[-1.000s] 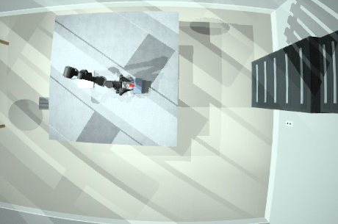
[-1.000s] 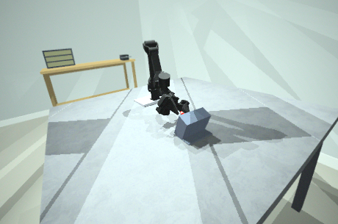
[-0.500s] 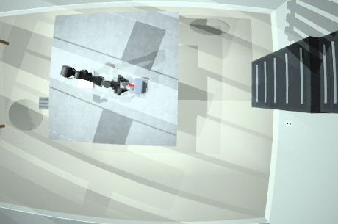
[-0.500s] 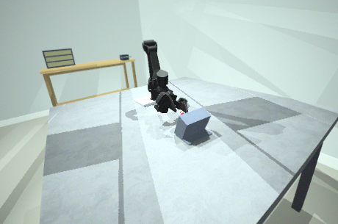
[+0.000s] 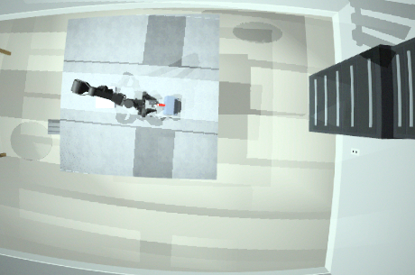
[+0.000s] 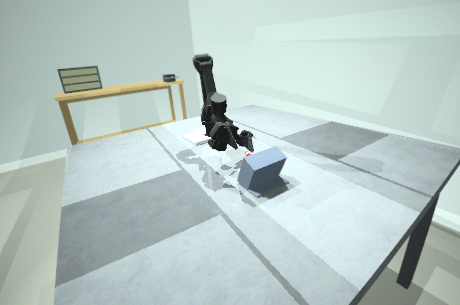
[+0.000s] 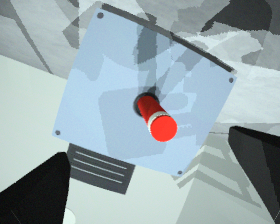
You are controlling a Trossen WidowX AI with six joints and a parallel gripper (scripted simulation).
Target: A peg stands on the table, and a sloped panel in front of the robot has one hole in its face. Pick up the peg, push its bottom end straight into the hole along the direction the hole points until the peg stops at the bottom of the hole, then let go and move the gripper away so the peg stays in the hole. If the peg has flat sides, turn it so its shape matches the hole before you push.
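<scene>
The red round peg stands in the hole of the blue sloped panel. Its outer part, with a pale band near the end, sticks out of the face. How deep its bottom end sits is hidden. My gripper is open and empty, off the panel's face. In the wrist view its fingers stand wide apart on either side of the peg, touching neither peg nor panel.
The panel stands on the grey table in front of the arm. A white plate lies by the arm's base. A wooden bench and a dark slatted cabinet stand away from the table.
</scene>
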